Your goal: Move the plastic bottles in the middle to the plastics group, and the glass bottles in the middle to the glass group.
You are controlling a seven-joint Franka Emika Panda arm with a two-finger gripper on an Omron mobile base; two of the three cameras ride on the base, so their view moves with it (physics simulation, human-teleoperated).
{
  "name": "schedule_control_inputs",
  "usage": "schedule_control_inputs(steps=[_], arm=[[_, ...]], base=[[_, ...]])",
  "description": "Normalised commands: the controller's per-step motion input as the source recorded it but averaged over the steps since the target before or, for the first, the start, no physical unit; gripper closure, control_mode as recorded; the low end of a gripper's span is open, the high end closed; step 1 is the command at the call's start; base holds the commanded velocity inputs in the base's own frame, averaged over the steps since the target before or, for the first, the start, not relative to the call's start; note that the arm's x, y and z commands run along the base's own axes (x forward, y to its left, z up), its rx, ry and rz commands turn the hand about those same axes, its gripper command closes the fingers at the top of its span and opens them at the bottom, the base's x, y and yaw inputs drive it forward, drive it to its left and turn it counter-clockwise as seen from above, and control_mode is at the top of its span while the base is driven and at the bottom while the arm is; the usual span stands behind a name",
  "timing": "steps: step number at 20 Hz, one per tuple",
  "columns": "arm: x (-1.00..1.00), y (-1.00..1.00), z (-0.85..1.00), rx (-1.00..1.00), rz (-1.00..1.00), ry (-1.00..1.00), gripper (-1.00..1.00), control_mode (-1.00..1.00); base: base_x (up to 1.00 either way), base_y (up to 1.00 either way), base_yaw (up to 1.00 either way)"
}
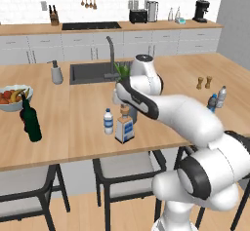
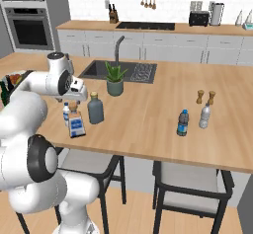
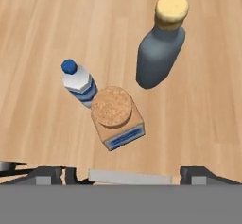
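- Small white plastic bottle with blue label band [image 3: 79, 84] stands on the wooden counter [image 1: 73, 123], close to the square clear glass bottle with tan stopper [image 3: 116, 116].
- Grey-blue glass bottle [image 3: 158, 53] stands just beside.
- Gripper [image 3: 123, 173] hovers above, jaws spread wide, empty.

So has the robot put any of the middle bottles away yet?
Not yet. The small white plastic bottle, the square clear bottle and the grey-blue bottle all stand together mid-counter. The hand hovers open above them, holding nothing. Left: the plastic one goes to the two slim bottles on the right, the two glass ones to the green wine bottle on the left.
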Motion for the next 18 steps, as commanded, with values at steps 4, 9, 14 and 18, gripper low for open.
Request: schedule_control_inputs(steps=[4, 9, 14, 18], arm=[[0.36, 0.03, -0.31, -0.05, 0.0, 0.08, -1.0, -1.0], [0.25, 0.06, -0.27, -0.1, 0.0, 0.05, -1.0, -1.0], [0.21, 0.11, -0.15, -0.02, 0.0, 0.02, -1.0, -1.0], [0.14, 0.03, -0.15, 0.0, 0.0, 0.0, -1.0, -1.0]], base=[[0.0, 0.0, 0.0], [0.0, 0.0, 0.0], [0.0, 0.0, 0.0], [0.0, 0.0, 0.0]])
